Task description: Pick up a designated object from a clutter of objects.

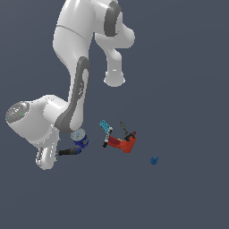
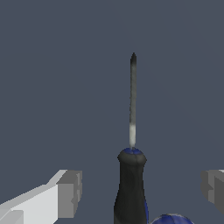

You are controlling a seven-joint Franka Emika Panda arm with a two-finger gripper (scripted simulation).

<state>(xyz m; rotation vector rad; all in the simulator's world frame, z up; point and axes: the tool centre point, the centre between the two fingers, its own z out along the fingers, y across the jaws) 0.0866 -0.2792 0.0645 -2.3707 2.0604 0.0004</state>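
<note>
Gripper (image 2: pixel 141 188) spread wide in the wrist view, one grey finger pad (image 2: pixel 70 192) on one side and the other pad (image 2: pixel 214 189) on the far side, screwdriver (image 2: pixel 130 188) handle sitting between them, nothing pinched yet. Going across the exterior view from its left: white arm (image 1: pixel 74 67) and hand low over the floor, then the screwdriver's black handle (image 1: pixel 69 152) poking out flat on the ground beside the hand, touching or just beside the blue can (image 1: pixel 80 138). Further to the exterior view's right, teal-and-black piece (image 1: pixel 106 128), red drill (image 1: pixel 125 142), then tiny blue knob (image 1: pixel 154 160) well apart.

Handling guess: rigid, light, narrow tool. Thin metal shaft (image 2: pixel 133 100) looks slick and too slim for a secure pinch; round black handle is thicker and likely grippier, so take it there, across the handle mid-length. Round section may roll or twist if the pads close off-centre. Can sits close to the butt end, so a wide closing path could nudge it.
</note>
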